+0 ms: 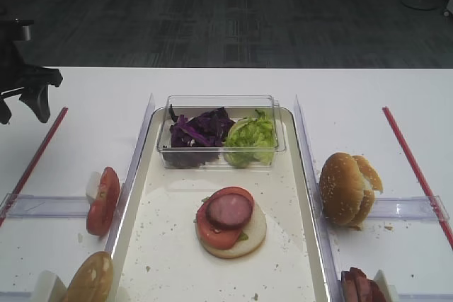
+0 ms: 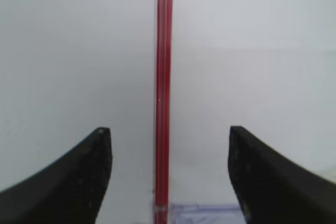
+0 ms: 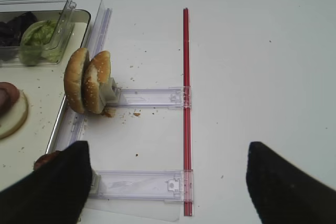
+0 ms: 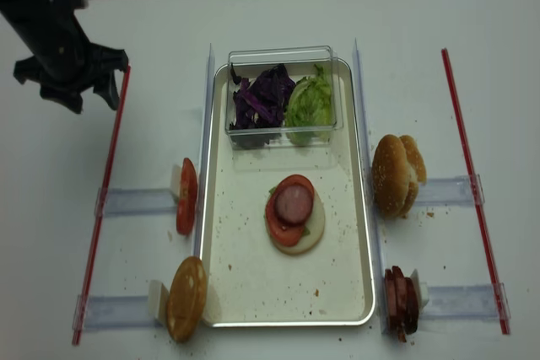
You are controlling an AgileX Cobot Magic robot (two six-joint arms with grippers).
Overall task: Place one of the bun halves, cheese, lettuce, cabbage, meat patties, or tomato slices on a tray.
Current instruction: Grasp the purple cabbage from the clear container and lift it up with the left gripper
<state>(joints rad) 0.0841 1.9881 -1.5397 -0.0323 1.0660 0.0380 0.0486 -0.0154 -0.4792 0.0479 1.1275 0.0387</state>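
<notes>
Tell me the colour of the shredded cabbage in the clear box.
Dark purple cabbage, beside pale green lettuce; clearest in the exterior high view.

Left arm [image 4: 46, 14]: matte black housing with a small grey cylindrical part near the top; its left gripper [image 4: 80, 94] ends in two black tapered fingers [image 2: 68, 182]. Right gripper fingers [image 3: 52, 187]: black, wedge-shaped

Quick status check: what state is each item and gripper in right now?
Left gripper: open, empty, above the table.
Right gripper: open, empty.
Tray: holds a bun half stacked with tomato slice and meat patty.
Clear box: uncovered, holding cabbage and lettuce.
</notes>
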